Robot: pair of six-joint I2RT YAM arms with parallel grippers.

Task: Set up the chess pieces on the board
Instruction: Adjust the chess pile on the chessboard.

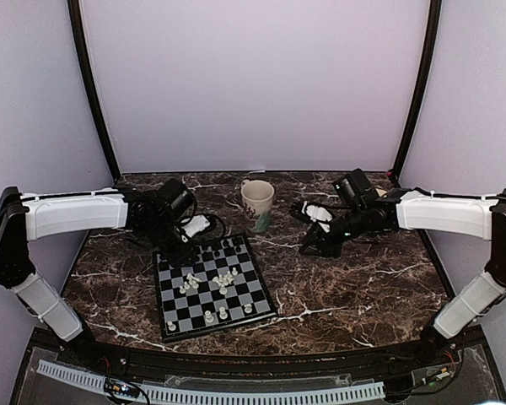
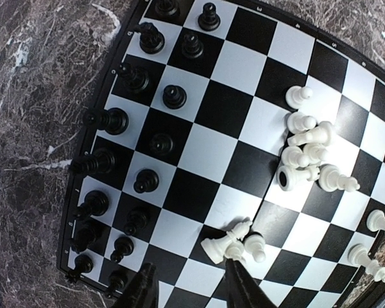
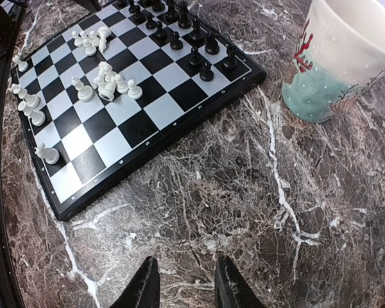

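Observation:
The board lies on the marble in front of the left arm. Black chess pieces stand in two rows along one side. White chess pieces lie in a loose heap mid-board, and a smaller group lies close to my left gripper's right finger. A few white pieces stand near the board's near edge. My left gripper is open and empty, low over the board. My right gripper is open and empty over bare marble right of the board.
A cream and teal mug stands behind the board, close to the right gripper; it also shows in the right wrist view. Dark white-veined marble tabletop spreads to the right. Walls enclose the back and sides.

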